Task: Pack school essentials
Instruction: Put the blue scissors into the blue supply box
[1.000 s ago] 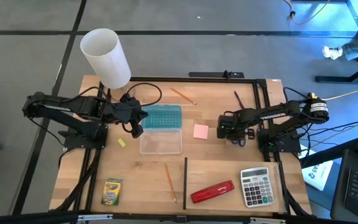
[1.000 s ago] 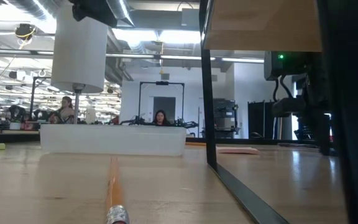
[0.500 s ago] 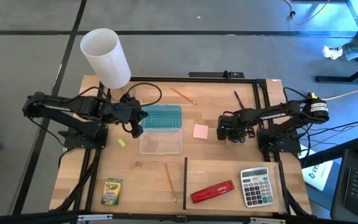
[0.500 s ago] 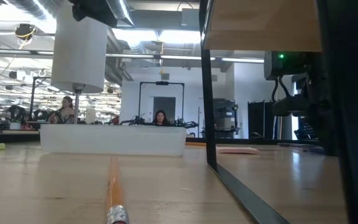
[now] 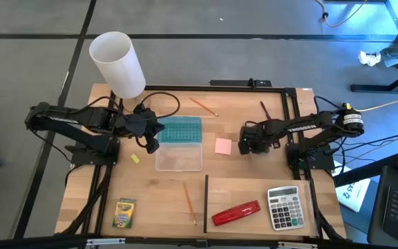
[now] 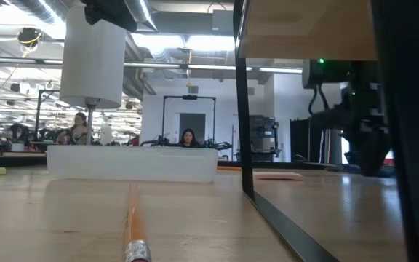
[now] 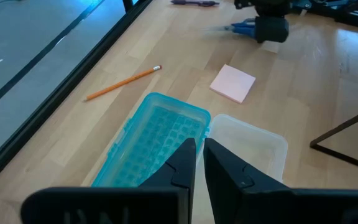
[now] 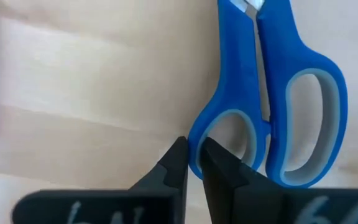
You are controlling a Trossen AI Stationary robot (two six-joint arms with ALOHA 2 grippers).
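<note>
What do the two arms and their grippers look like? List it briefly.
Both arms are dark, jointed links with black cables looping off them. The right arm carries a round black-and-silver joint with a yellow spot. The left gripper and the right gripper each have two dark wedge-shaped fingers; white markings show on the right gripper's body.

The wooden tabletop (image 5: 240, 187) holds a clear box (image 5: 179, 158), pink pad (image 5: 223, 146), pencils (image 5: 188, 202), crayon box (image 5: 124, 213), stapler (image 5: 236, 213) and calculator (image 5: 284, 207).

scissors (image 8: 272, 106): blue handles, pinched by right end effector (image 8: 190, 163) | sticky-note pad (image 5: 223, 146): pink, flat
</note>
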